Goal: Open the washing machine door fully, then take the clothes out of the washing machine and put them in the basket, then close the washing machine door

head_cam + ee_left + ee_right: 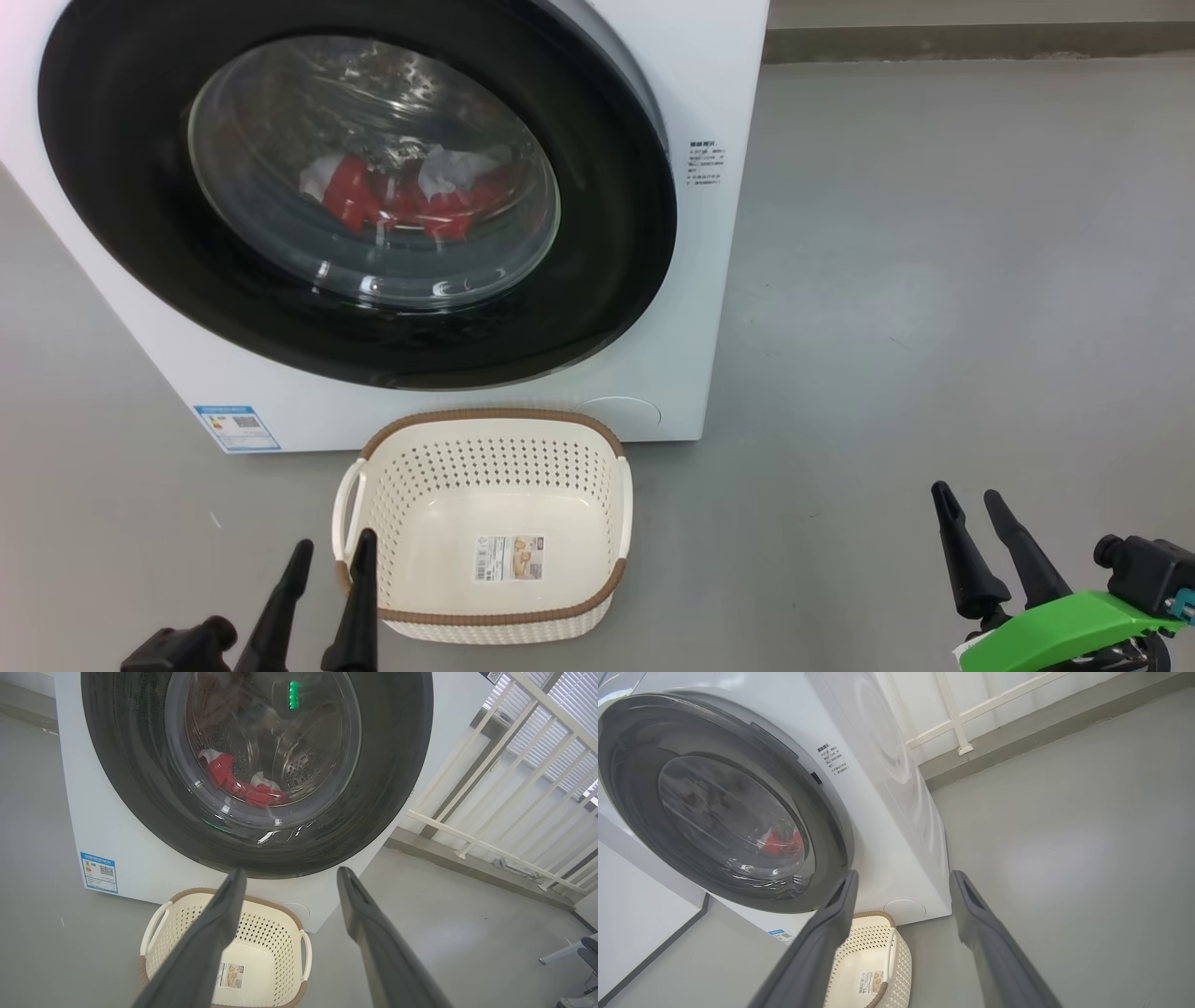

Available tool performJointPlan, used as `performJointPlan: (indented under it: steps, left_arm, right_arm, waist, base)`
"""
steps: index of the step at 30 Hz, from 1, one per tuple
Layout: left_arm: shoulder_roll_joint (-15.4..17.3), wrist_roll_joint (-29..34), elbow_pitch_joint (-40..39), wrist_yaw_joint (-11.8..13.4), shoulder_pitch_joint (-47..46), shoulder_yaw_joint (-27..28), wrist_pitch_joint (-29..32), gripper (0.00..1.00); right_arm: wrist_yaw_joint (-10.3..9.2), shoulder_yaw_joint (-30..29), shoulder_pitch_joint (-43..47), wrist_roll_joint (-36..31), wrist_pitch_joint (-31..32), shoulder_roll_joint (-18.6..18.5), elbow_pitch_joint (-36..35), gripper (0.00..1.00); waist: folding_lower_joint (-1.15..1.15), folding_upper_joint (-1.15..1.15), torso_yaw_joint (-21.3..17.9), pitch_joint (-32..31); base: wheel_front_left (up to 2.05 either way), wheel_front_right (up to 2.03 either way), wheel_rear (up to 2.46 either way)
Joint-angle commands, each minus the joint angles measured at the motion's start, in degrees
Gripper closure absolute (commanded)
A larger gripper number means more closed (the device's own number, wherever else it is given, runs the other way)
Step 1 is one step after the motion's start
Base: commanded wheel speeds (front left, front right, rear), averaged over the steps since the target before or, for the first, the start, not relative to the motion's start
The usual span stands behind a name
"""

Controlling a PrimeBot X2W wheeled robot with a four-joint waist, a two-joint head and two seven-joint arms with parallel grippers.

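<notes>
The white washing machine (695, 233) stands on the floor, and its black-rimmed washing machine door (121, 215) looks shut against the front. Red and white clothes (401, 201) lie inside, seen through the glass (243, 788) (782, 842). The cream basket (495, 467) with a brown rim sits empty on the floor just in front of the machine (280, 933) (882, 947). My left gripper (333, 553) is open at the basket's near left corner. Well to the right of the basket, my right gripper (967, 499) is open over bare floor, holding nothing.
Grey floor (934, 280) stretches wide to the right of the machine. A white railing (514, 788) and a low kerb (971, 42) run behind it. A chair base (579, 956) shows at the far right in the left wrist view.
</notes>
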Motion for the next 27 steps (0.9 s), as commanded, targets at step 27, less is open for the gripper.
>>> performJointPlan:
  steps: [27]
  left_arm:
    - [1.1, 17.7, -2.6, 0.9, 0.0, 2.4, -5.2, 0.00]
  right_arm:
    - [0.02, -0.5, 1.1, -16.2, -5.2, -1.9, -2.0, 0.00]
  waist:
    - [0.00, 0.00, -0.4, 0.7]
  base:
    - [0.00, 0.00, 0.00]
